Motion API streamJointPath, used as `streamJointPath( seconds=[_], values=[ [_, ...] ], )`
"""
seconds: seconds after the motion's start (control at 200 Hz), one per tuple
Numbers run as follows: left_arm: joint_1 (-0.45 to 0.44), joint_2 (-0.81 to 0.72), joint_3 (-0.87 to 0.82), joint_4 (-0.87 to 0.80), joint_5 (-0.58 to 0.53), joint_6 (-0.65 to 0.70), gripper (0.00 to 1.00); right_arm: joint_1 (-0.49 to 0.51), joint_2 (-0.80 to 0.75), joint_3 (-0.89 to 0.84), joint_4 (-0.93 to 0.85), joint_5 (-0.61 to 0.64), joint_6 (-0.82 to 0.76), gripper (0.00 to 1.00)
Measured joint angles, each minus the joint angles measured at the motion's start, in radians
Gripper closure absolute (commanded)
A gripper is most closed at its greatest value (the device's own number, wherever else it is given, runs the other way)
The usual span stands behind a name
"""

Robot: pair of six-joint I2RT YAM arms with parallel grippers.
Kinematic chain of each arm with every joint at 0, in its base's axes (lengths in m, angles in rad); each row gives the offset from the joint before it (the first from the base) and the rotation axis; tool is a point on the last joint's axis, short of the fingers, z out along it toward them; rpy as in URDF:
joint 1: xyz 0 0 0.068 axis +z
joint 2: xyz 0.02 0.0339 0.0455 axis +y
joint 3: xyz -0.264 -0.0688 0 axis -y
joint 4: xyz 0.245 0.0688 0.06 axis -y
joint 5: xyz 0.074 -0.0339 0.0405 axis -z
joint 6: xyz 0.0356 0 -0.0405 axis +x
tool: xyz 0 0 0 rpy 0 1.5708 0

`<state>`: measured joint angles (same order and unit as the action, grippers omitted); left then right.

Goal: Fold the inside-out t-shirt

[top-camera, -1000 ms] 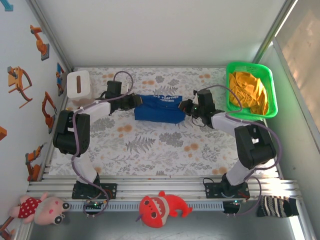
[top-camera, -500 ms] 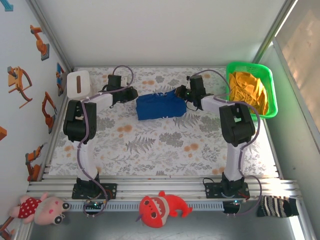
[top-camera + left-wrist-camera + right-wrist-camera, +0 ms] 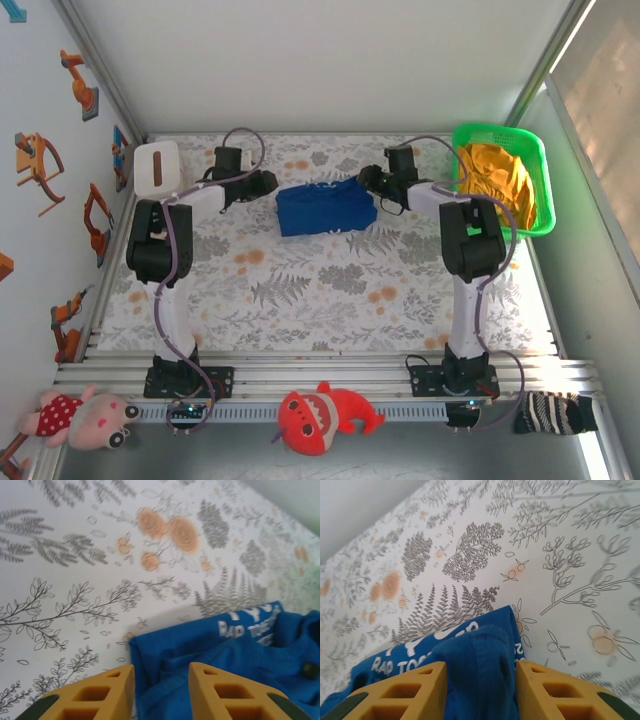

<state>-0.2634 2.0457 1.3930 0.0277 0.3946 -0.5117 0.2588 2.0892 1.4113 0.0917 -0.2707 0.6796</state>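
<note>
We note white tissue box (image 3: 156, 168) at far left corner, standing on floral tablecloth (image 3: 320, 290). Green basket (image 3: 497, 129) at far right corner, orange-yellow garment (image 3: 497, 183) bunched inside. Past near edge we see red shark toy (image 3: 322, 415) in middle, pink doll (image 3: 85, 417) at left, striped cloth (image 3: 555, 412) at right. Orange stickers (image 3: 40, 160) on left wall.

Royal-blue t-shirt (image 3: 325, 208), white lettering (image 3: 245, 625); white table cover (image 3: 330, 285), grey ferns, orange blossoms; green basket (image 3: 497, 129), orange-yellow garment (image 3: 497, 180).
</note>
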Motion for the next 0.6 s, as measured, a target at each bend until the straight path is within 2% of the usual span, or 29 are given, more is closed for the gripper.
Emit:
streamJointPath(
  seconds=[0.1,0.265,0.396,0.601],
  values=[
    [-0.017,-0.090,-0.014,0.002,0.022,-0.036,0.60,-0.006,-0.124,-0.071,0.006,-0.003,0.004,0.64],
    [-0.112,-0.191,-0.061,0.074,0.082,-0.114,0.58,0.008,-0.262,-0.186,0.103,-0.041,0.059,0.82],
    [-0.174,-0.164,-0.130,0.159,0.130,-0.192,0.58,0.036,-0.238,-0.250,0.174,-0.066,0.116,0.89],
    [-0.165,-0.043,-0.158,0.174,0.130,-0.228,0.58,0.054,-0.092,-0.272,0.236,-0.074,0.184,0.89]
  ],
)
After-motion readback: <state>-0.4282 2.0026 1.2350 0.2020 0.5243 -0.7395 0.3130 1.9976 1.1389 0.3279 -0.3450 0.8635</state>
